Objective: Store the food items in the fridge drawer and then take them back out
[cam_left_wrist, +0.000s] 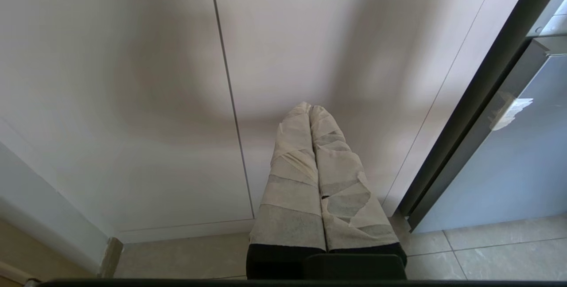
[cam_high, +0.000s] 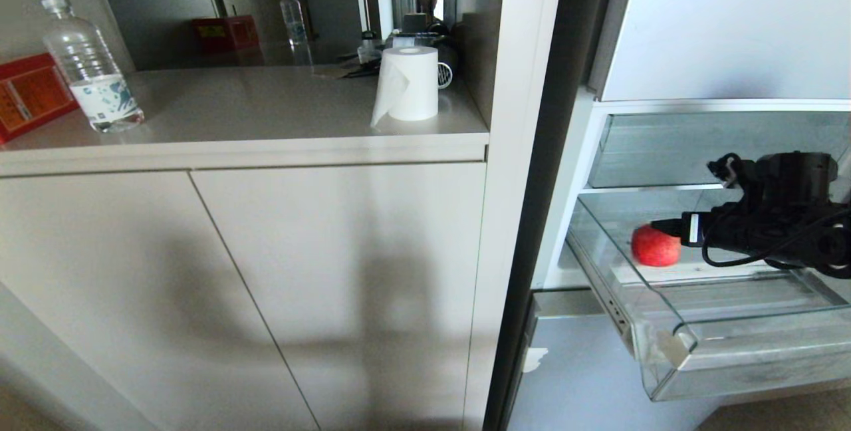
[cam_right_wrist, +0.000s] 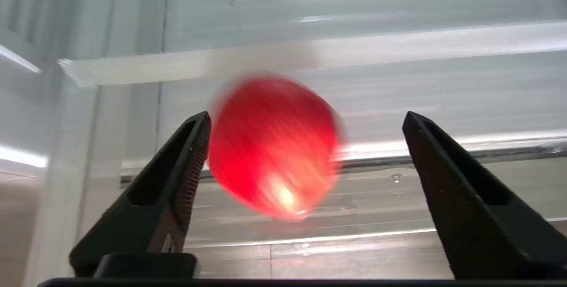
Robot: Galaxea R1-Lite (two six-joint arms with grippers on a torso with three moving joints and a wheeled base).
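Gaping right gripper (cam_right_wrist: 305,118) | red fruit (cam_right_wrist: 272,145) between fingers; fridge drawer (cam_high: 671,351)

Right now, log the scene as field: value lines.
drawer: pulled out, clear
apple: red, inside the drawer, blurred in the right wrist view
right gripper: open, over the drawer; apple between the fingers, not gripped
left gripper: shut, empty, facing the cabinet doors
counter: bottle, paper roll
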